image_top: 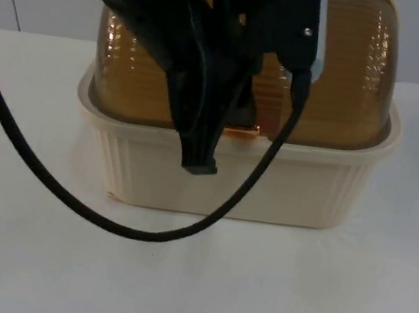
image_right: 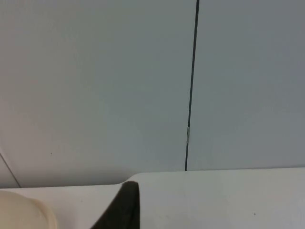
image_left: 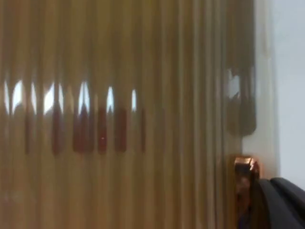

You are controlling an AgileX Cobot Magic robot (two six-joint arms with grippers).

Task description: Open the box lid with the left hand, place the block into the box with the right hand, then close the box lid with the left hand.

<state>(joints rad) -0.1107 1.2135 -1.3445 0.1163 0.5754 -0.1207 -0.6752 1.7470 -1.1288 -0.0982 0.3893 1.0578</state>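
The cream box (image_top: 230, 178) stands mid-table with its amber ribbed dome lid (image_top: 343, 81) down on the rim. My left arm reaches over the lid, and my left gripper (image_top: 200, 155) hangs at the lid's front edge beside the small copper handle (image_top: 242, 130). In the left wrist view the handle (image_left: 245, 174) sits right next to the gripper (image_left: 281, 200). A dark red shape (image_left: 86, 129), possibly the block, shows dimly through the lid (image_left: 143, 57). My right gripper (image_right: 123, 207) waits high over the table, facing the wall.
The white table (image_top: 292, 291) spreads in front of and beside the box. The grey partition wall (image_right: 95, 86) rises behind it, with a dark vertical seam (image_right: 192, 86). A cream rounded edge (image_right: 21, 210) lies near my right gripper.
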